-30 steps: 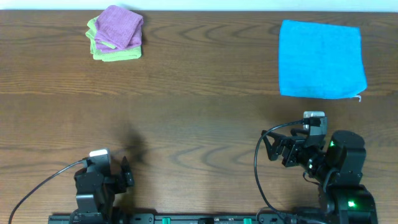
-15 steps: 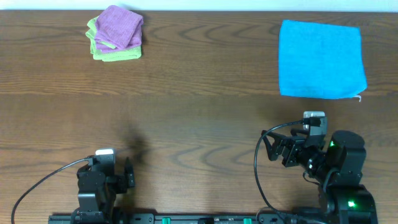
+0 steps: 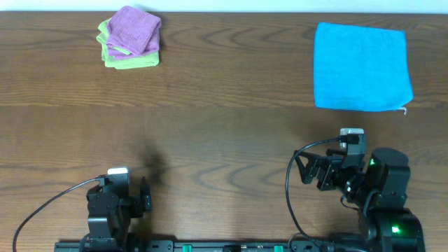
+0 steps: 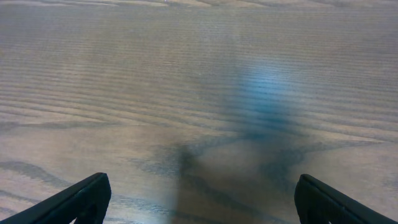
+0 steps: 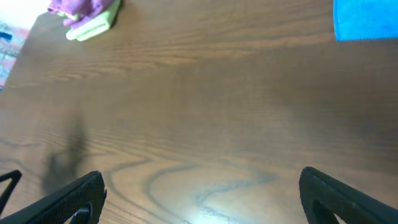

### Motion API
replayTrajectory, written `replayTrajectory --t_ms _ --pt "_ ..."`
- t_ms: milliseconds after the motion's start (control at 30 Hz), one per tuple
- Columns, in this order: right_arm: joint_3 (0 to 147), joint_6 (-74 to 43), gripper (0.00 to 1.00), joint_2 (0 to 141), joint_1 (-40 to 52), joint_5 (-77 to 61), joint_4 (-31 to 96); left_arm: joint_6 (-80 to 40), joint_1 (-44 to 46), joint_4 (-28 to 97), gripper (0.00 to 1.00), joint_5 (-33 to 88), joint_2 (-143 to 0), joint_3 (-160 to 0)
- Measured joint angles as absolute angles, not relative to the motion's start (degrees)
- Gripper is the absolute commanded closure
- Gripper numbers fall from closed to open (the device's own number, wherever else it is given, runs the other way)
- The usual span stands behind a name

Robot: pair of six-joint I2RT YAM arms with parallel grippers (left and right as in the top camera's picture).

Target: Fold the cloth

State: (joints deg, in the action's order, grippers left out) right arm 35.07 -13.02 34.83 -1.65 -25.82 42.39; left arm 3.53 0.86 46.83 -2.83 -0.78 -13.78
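Note:
A folded purple cloth (image 3: 133, 29) lies on top of lime-green cloths (image 3: 133, 61) at the far left of the table; the right wrist view shows it too (image 5: 78, 6). I cannot tell whether this is the cloth of the task; no spread purple cloth is in view. My left gripper (image 4: 202, 199) hangs open over bare wood at the near left edge (image 3: 133, 189). My right gripper (image 5: 202, 199) is open over bare wood at the near right (image 3: 308, 170). Neither gripper holds or touches anything.
A bright blue cloth (image 3: 360, 66) lies flat at the far right, with a small white tag at its near right corner (image 3: 404, 109). It shows at the top right of the right wrist view (image 5: 367, 18). Cables trail from both wrists.
The left arm shifted slightly and then stayed put. The right wrist shifted only a little. Both grippers stayed open.

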Motion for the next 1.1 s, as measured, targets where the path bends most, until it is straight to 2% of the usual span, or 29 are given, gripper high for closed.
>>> replayTrajectory --t_ms 300,667,1100 --pt "25.3 -7.3 0.01 22.6 -1.6 -18.4 37.4 3.7 0.9 46.8 0.05 -2.8 -0.6 -13.8" --pt "12.6 3.1 0.01 5.7 -1.6 -15.1 38.6 3.7 0.9 46.8 0.05 -2.8 -0.6 -13.7" --pt "10.2 5.7 0.01 1.0 0.3 -10.2 41.8 3.7 0.9 46.8 0.05 -2.8 -0.6 -13.7"
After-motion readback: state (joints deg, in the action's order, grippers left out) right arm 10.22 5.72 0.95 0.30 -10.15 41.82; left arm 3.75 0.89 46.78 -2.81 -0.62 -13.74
